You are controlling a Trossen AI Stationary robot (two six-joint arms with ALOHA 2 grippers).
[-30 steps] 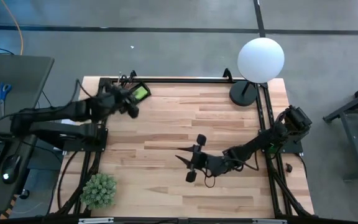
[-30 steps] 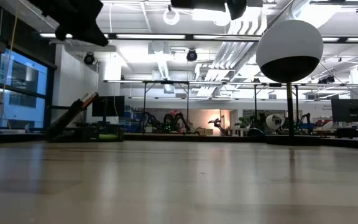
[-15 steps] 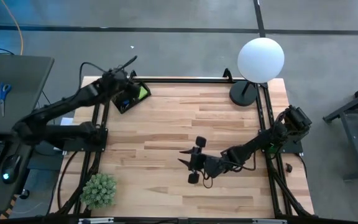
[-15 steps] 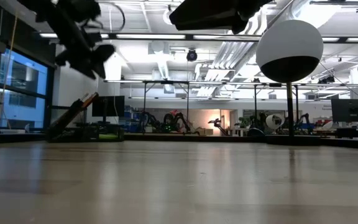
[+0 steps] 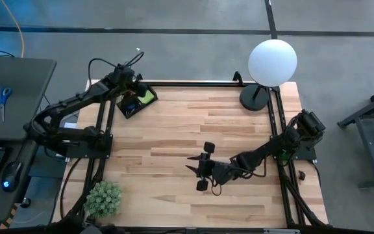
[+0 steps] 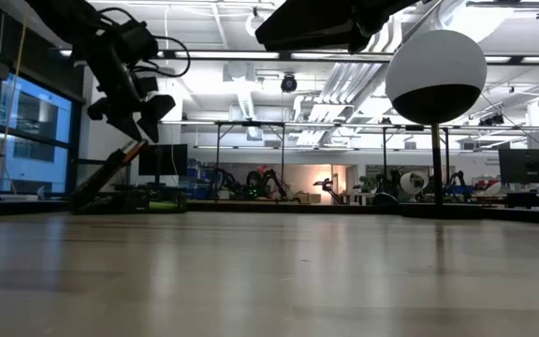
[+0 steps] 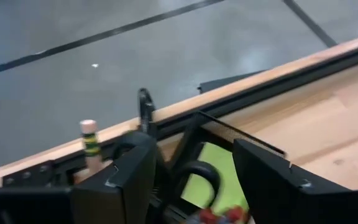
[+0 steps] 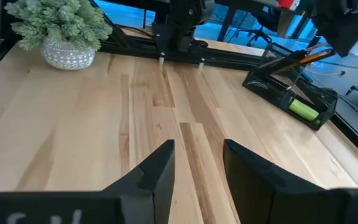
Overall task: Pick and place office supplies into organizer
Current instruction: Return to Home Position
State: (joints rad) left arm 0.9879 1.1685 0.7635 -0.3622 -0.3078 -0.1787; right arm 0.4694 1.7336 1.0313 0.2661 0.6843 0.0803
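Hovering open and empty by the organizer [image 5: 130, 110] at the surface's [image 5: 193, 123] far left corner, the left tool [image 5: 129, 89] should rise clear of its pencils [image 8: 294, 60]; the right tool [image 5: 202, 166] waits open mid-surface.

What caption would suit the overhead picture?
Left pincer raised beside the corner organizer; right pincer waits open over the table.

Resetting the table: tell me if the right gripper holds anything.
No: in the right wrist view, the right gripper is open, with only bare table between its fingers.
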